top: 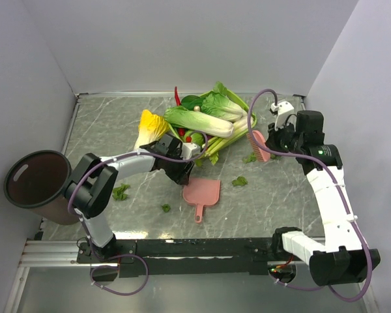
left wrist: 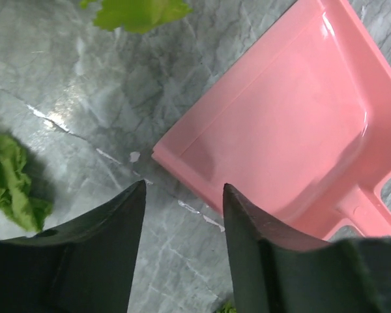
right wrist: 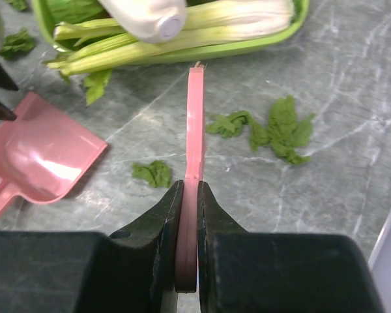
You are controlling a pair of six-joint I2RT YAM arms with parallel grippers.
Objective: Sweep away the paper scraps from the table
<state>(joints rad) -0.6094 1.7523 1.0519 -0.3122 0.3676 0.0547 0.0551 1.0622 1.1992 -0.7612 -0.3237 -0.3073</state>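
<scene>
Strewn over the worktop (top: 117,130), the paper scraps (right wrist: 153,173): one just ahead and left of the right pincer (right wrist: 189,186), a bigger ragged cluster ahead and to its right, another close on the left of the left pincer (left wrist: 182,195). None inside the pink dustpan (left wrist: 280,130).

Clamped firmly in the right pincer, the pink brush (right wrist: 194,117), held edge-on with its far end pointing at the green tray (right wrist: 274,36) of vegetables. Fingers of the left pincer apart with nothing between them, poised over bare worktop just short of the dustpan's near edge, the pan's handle off to their right.

Most likely the step in hand: taking hold of the dustpan. To do it well:
- Shift right and close on the thin wall, not on the handle.
- Keep the pan's lip flat against the worktop, leaving no gap for scraps to slip under.
- Lower the brush until it just touches, then pull the near scraps leftward toward the pan in short strokes.
- Stay well clear of the tray to avoid dragging vegetable leaves along.
</scene>
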